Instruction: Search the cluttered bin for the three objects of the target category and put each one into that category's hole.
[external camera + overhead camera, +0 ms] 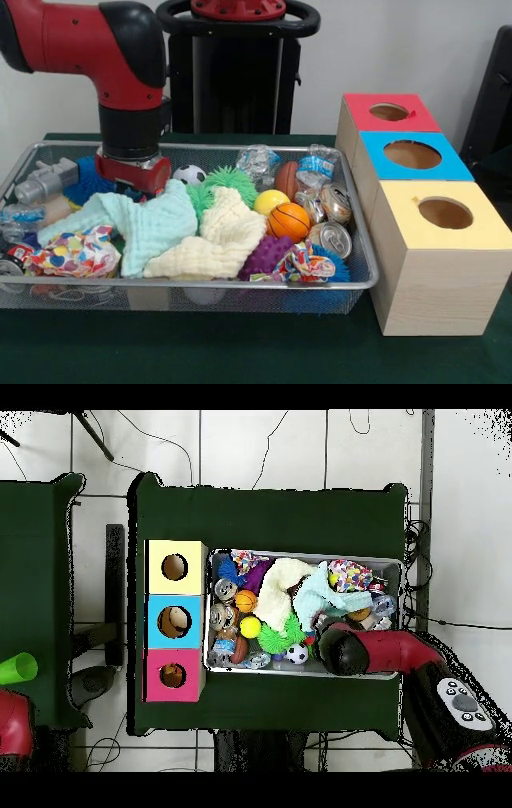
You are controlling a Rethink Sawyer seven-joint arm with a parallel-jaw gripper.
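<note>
A wire bin holds mixed clutter. My gripper hangs low at the bin's back left, its red end just behind a mint cloth that hides its tip. Balls lie mid-bin: an orange basketball, a yellow ball, a soccer ball and a green spiky ball. Cans cluster at the right end, with crushed bottles behind them. Right of the bin stand three holed boxes: red, blue, yellow. From overhead my arm covers the gripper.
A cream cloth, a heart-print cloth, a purple bumpy ball and a grey toy also fill the bin. A green cloth covers the table. Overhead, the boxes line the bin's left side.
</note>
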